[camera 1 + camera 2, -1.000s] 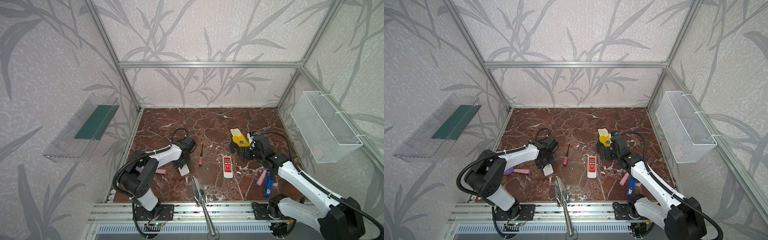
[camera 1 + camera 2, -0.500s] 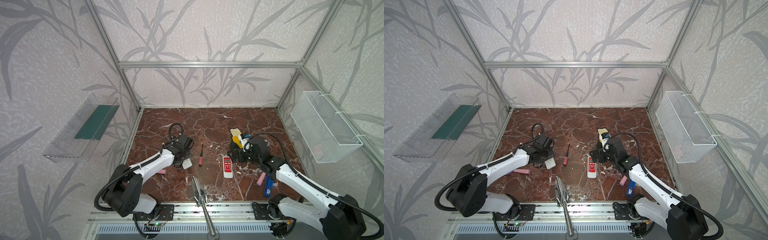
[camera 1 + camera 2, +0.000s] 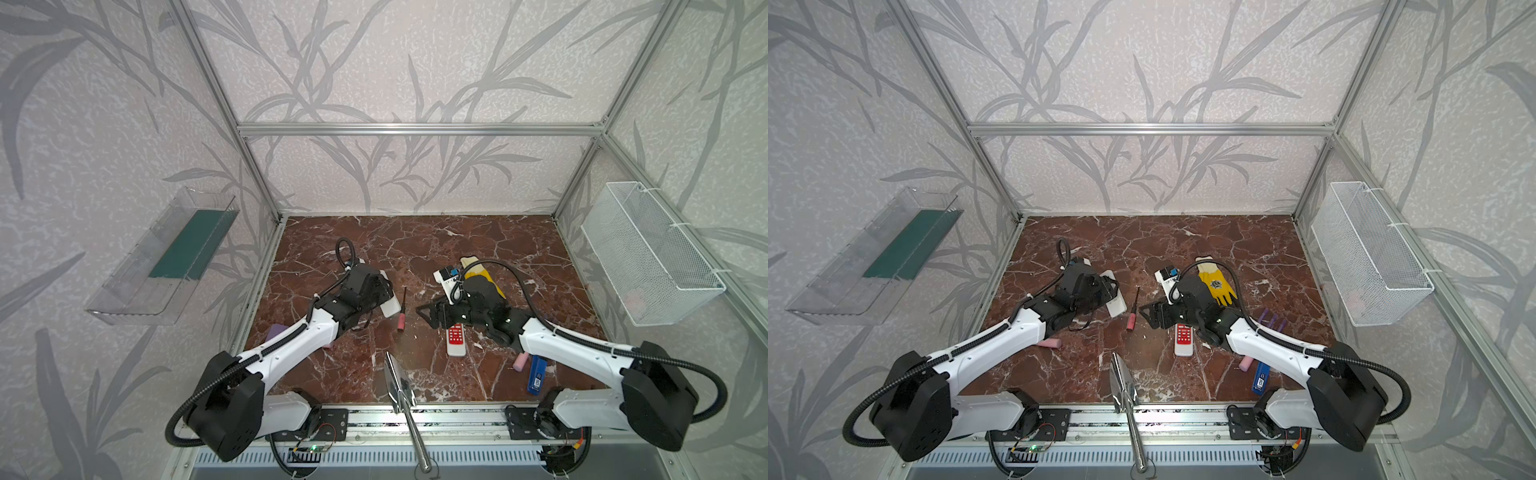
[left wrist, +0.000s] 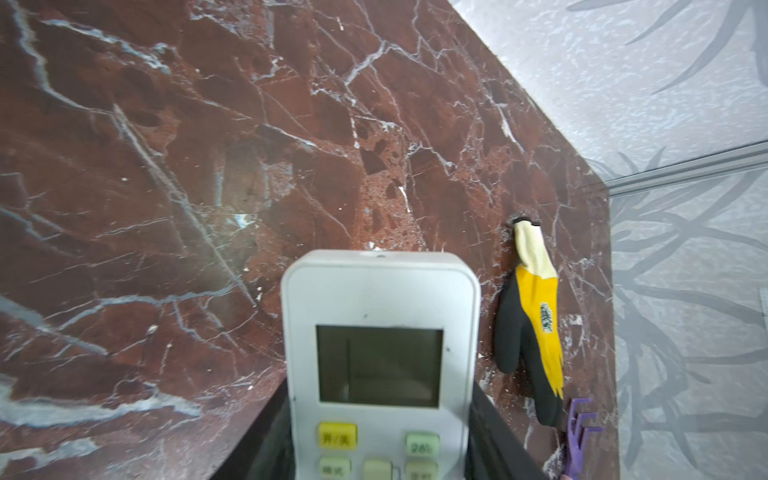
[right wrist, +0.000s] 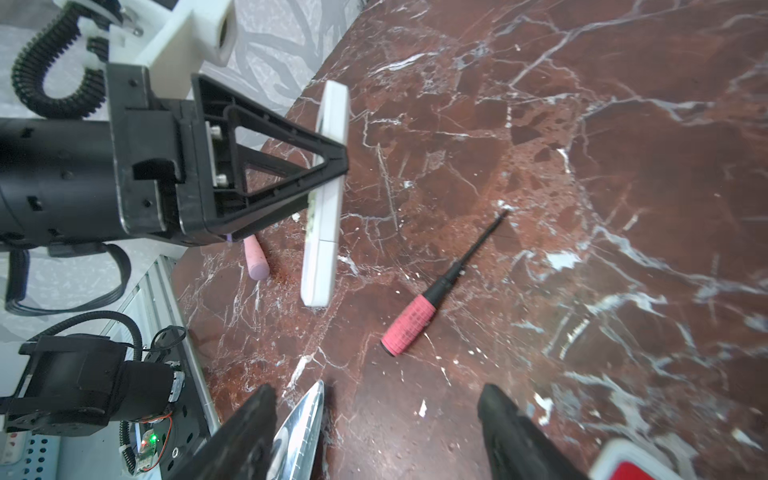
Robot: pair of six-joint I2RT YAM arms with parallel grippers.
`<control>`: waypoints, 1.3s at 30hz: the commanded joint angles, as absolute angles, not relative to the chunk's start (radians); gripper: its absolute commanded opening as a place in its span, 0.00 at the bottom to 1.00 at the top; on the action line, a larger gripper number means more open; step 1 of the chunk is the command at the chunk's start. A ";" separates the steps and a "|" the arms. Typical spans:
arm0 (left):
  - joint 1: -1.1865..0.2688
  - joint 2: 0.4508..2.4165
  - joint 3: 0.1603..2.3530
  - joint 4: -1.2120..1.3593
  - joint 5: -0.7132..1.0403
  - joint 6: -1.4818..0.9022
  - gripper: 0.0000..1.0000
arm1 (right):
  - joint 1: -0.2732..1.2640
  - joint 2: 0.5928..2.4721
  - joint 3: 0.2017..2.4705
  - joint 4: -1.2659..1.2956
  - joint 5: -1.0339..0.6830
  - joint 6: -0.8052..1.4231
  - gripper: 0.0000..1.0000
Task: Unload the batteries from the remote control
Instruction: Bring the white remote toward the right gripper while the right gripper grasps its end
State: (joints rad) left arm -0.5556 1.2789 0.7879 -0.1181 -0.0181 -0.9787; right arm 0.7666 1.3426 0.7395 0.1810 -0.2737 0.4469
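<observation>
Left claw [image 3: 1100,291]: pinches the white remote [image 3: 1115,297] from both long edges, at its button end; one black finger [image 4: 266,436] on each side in the left wrist view.
White remote: screen and coloured buttons turned to the left wrist camera; screen end pokes out beyond the fingertips; seen edge-on in the right wrist view [image 5: 326,199], tilted over the marble table [image 3: 415,249].
Batteries: none to see in any view; whether inside the white remote, cannot tell, since its back side is turned away.
Right claw [image 5: 374,415]: spread wide, with marble and a silver trowel blade seen between the two black fingers [image 5: 511,428]; grips nothing.
Right claw, place: in both top views hangs over the far end of the red remote [image 3: 456,340], tips pointed toward the left arm.
Remote against right claw: well apart; lies ahead of the open fingers, a bit to one side, in the right wrist view.
Between the two claws: pink-handled screwdriver [image 3: 402,309] flat on the table, touched by neither.
Near the left arm: pink handle of a purple tool on the marble, behind the held remote.
Behind the right claw: yellow-and-black glove [image 3: 1217,284], flat on the table.
</observation>
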 commanded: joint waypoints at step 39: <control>-0.556 1.138 0.886 -0.224 -0.090 -0.988 0.99 | 0.870 1.538 0.884 0.270 0.098 0.055 0.06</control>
